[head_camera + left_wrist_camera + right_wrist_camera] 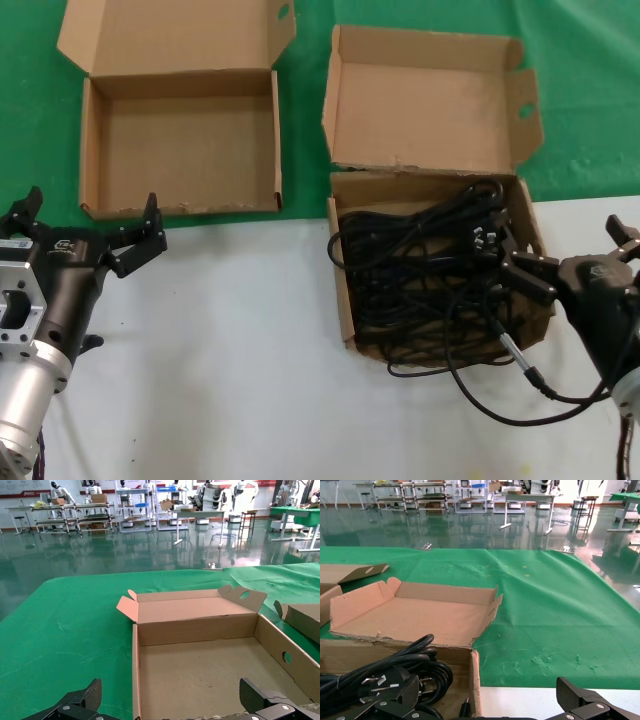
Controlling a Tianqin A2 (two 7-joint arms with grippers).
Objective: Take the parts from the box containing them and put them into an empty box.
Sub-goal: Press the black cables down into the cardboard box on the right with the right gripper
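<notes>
The black power cables (pixel 430 270) lie tangled in the squarish box (pixel 343 290), whose side-flapped lid (pixel 425 100) stands open. One cable (pixel 500 400) trails out over the front onto the white table. My right gripper (pixel 575 252) is open and straddles that box's right wall; in the right wrist view (pixel 487 697) one finger is over the cables (pixel 395 670) and the other is outside the wall (pixel 475 677). The wider empty box (pixel 90 150) stands open at the left. My left gripper (pixel 90 215) is open and empty at its front wall, looking into it (pixel 170 700).
Both boxes sit where the green cloth (pixel 590 90) meets the white table surface (pixel 230 350). The empty box's flat lid (pixel 170 35) lies open at the back. A narrow gap separates the two boxes.
</notes>
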